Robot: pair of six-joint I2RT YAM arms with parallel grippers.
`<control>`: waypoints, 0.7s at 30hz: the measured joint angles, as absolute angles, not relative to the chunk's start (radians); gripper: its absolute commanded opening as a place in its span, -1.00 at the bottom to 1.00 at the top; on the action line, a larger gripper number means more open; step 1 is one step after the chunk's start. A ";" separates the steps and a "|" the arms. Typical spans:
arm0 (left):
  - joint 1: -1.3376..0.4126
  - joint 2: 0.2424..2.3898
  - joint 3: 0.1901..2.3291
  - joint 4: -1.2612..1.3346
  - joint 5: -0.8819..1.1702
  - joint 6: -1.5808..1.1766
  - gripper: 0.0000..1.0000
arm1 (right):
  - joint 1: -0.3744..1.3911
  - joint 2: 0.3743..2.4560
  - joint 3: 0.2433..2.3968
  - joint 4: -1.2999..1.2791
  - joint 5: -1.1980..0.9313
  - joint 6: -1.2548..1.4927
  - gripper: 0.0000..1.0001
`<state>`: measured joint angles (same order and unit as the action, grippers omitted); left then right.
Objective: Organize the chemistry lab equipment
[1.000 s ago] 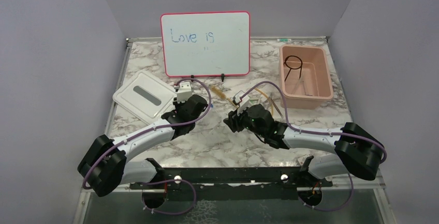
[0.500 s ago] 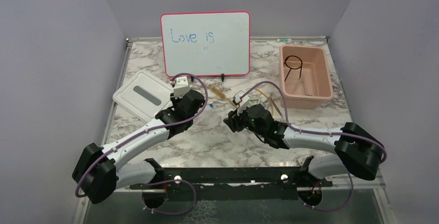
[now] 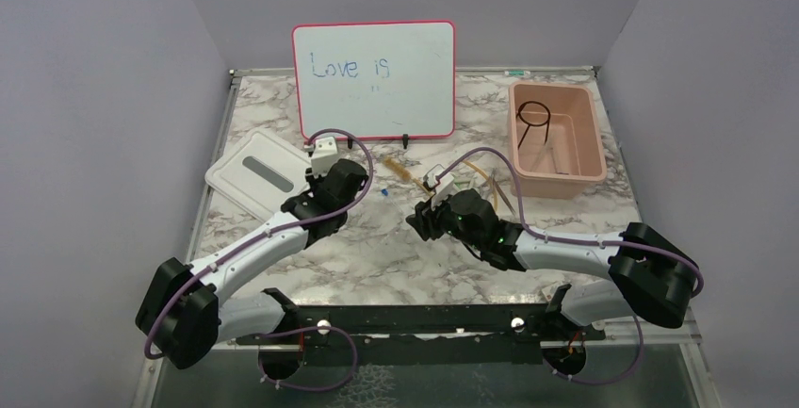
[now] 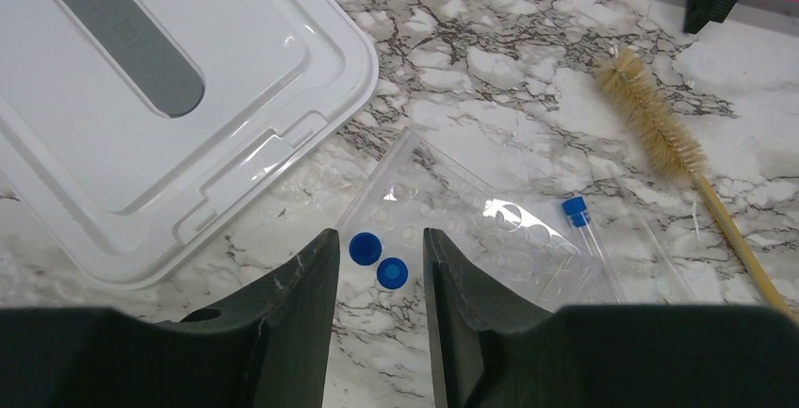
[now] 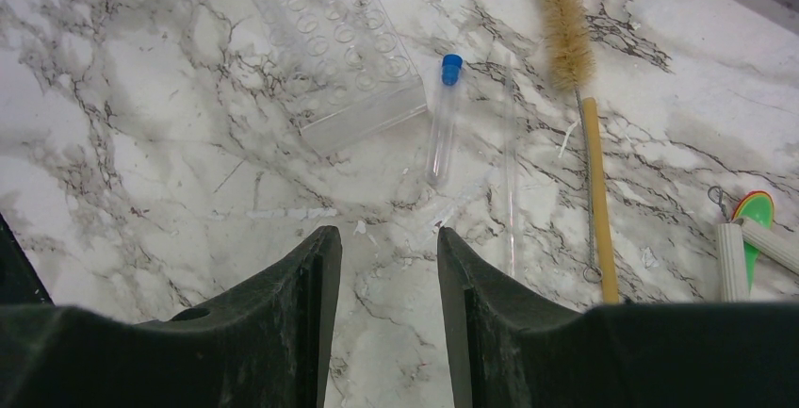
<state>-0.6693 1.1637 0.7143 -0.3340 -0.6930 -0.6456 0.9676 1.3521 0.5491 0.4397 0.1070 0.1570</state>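
Now the left tool (image 4: 377,262) has risen a little since a second ago. Its fingers stand apart and empty over two blue caps (image 4: 365,248) at the near corner of the clear rack (image 4: 452,215). The right tool (image 5: 383,238) has not moved; it is also apart and empty above bare tabletop (image 5: 141,144). Just ahead of it lie a tube (image 5: 441,130) and a brush (image 5: 563,22). The ring (image 3: 534,113) sits in the bin (image 3: 575,139).
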 measured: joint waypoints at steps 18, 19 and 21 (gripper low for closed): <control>-0.623 1.183 0.714 -0.293 -0.612 -0.632 -0.32 | 0.968 1.352 0.549 0.440 0.107 0.157 -0.07; -0.623 1.190 0.714 -0.293 -0.611 -0.633 -0.32 | 0.968 1.352 0.549 0.440 0.107 0.157 -0.07; -0.623 1.200 0.714 -0.296 -0.611 -0.635 -0.28 | 0.968 1.352 0.549 0.440 0.107 0.157 -0.07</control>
